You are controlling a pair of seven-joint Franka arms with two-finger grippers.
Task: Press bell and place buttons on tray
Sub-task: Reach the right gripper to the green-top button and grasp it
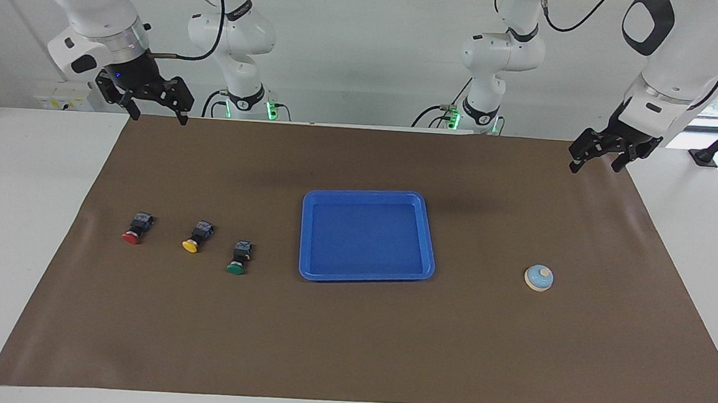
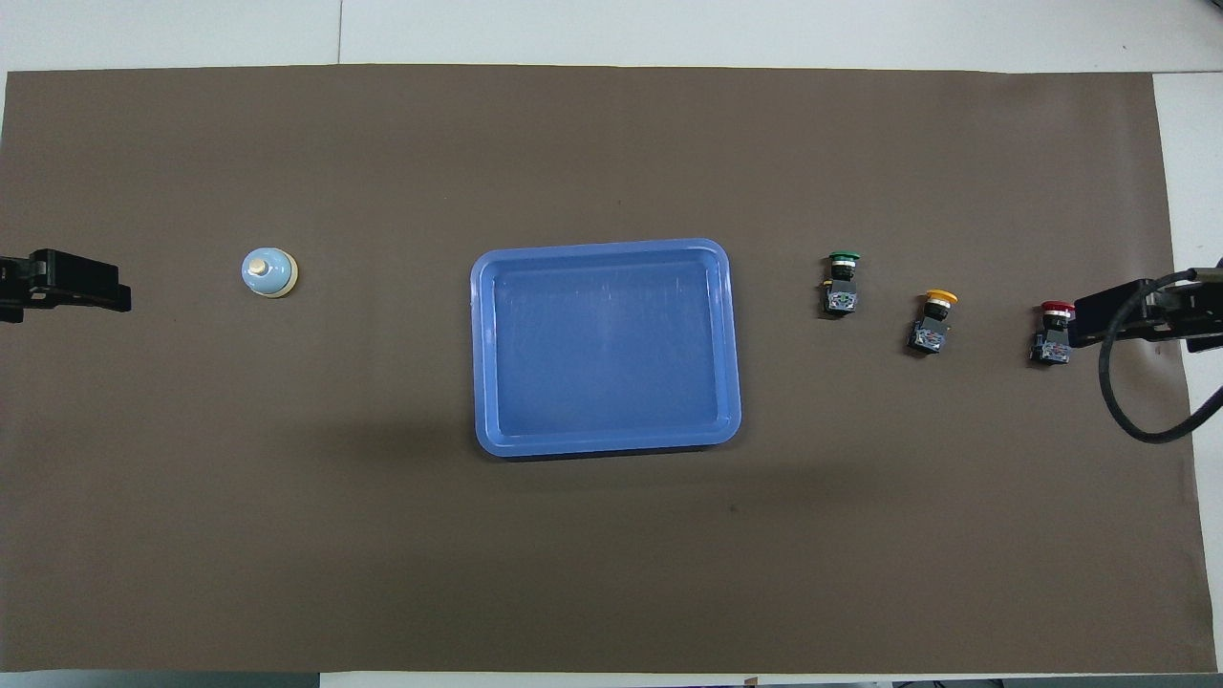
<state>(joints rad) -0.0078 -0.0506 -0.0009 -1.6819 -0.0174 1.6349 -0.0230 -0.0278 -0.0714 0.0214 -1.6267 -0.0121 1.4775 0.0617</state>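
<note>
Now the three small black-bodied push buttons, red-capped (image 1: 132,229), yellow-capped (image 1: 194,236) and green-capped (image 1: 238,258), lie beside the empty shallow blue plastic tray (image 1: 365,278) (toward the right arm's end). The green one, nearest the tray, is best approached from above by the spread right pincer (image 1: 155,112); the left pincer (image 1: 597,159) waits spread, well apart from the small light-blue domed bell (image 1: 539,278).
</note>
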